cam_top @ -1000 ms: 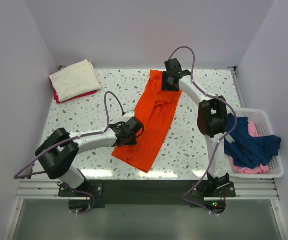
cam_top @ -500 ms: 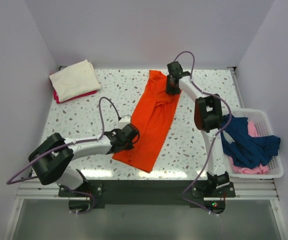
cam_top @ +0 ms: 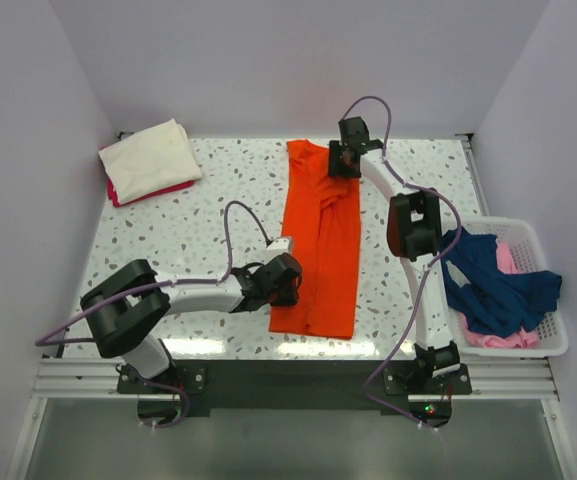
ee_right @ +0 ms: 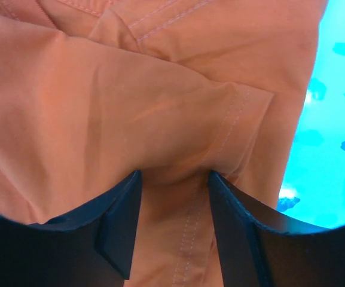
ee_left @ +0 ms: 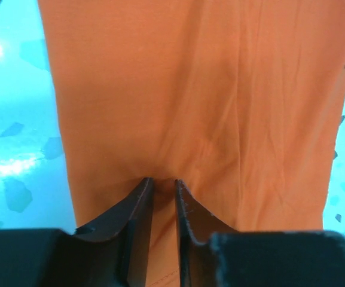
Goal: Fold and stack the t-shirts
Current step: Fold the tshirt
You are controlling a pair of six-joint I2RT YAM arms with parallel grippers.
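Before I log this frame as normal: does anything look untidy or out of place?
Only small things: the blue garment hangs over the rim of the basket, and the orange t-shirt is bunched near its far end.

This is a robotics lab test cell rather than a home. A white speckled terrazzo-pattern tabletop is boxed in by plain pale panel walls at nine, twelve and three o'clock. Along the six o'clock edge runs a bare aluminium extrusion rail. Two white-and-black jointed robot arms are bolted there, the left arm and the right arm, both trailing loose lilac cables. Laundry is set out like props. A flat orange cotton t-shirt lies at centre and a folded cream-and-pink stack of shirts at ten o'clock. A white slotted plastic basket at four o'clock holds navy and pink garments.
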